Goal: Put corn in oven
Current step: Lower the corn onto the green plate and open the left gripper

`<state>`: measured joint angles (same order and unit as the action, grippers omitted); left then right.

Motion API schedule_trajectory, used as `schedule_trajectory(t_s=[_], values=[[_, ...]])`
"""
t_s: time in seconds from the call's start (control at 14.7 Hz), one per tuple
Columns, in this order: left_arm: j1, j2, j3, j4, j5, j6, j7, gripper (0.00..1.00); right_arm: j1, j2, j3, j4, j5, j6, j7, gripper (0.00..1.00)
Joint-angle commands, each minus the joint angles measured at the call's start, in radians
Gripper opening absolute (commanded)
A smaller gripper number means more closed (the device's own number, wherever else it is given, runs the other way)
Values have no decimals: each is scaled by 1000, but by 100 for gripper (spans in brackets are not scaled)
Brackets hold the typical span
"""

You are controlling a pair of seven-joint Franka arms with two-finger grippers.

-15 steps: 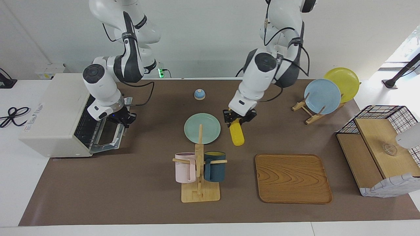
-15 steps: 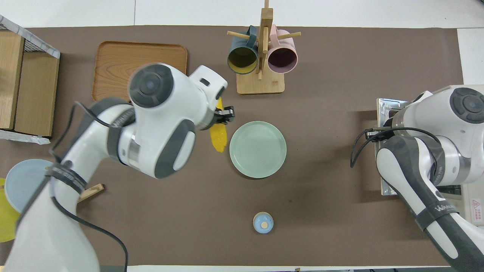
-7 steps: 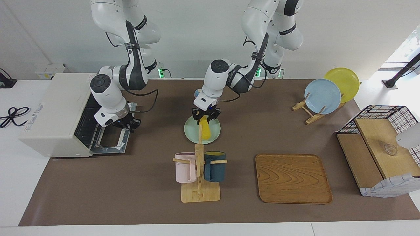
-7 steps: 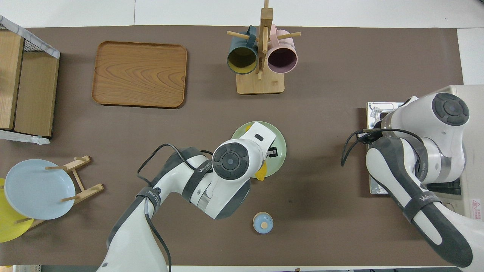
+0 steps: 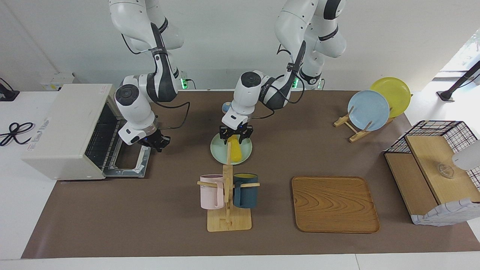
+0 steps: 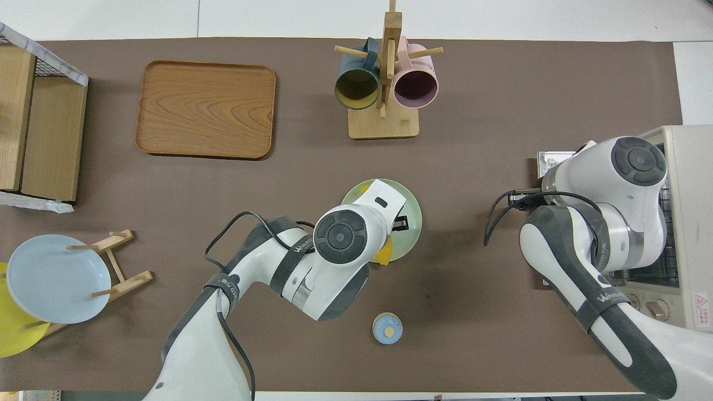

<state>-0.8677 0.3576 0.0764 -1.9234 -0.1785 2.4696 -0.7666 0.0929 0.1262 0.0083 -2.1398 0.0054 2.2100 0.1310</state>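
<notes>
Left gripper (image 5: 235,137) opening around corn (image 5: 235,151), frame centre, over green plate (image 5: 217,152). Oven (image 5: 63,129) at frame left, door (image 5: 129,163) down. Right gripper (image 5: 155,142) over door's edge; can't tell its finger state. Advice: finish releasing corn onto plate, let right arm take it. Keep clear of mug rack (image 5: 228,195).

A plain white wall (image 5: 232,41) backs the white table (image 5: 22,210), its brown mat (image 5: 150,225) lit evenly; daylight glares at one corner.

"WALKER" on left arm (image 6: 301,245)
</notes>
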Motion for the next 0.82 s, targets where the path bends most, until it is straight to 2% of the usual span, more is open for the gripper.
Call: schedule_trajectory(t_s=[0.0,0.14,0.2,0.27,0.41,0.55,0.68,0.75], values=[[117,-136,36,26,-2,-183,41,100,7,-16,-2,160,16,-212,16,0],[255,-183,36,104,2,-340,119,100,39,-14,4,221,15,-289,112,24],[324,-187,37,163,4,-433,180,100,62,-13,4,225,15,-289,133,49],[376,-189,37,199,16,-498,253,100,80,-13,4,227,15,-282,136,61],[481,-225,39,224,80,-579,440,100,161,-11,5,227,18,-236,198,63],[571,-281,39,215,85,-650,582,100,275,3,5,227,16,-162,294,63],[651,-325,40,216,91,-719,689,100,382,26,4,228,13,-106,398,64],[679,-341,40,216,93,-744,708,100,398,30,4,235,10,-101,421,63]])
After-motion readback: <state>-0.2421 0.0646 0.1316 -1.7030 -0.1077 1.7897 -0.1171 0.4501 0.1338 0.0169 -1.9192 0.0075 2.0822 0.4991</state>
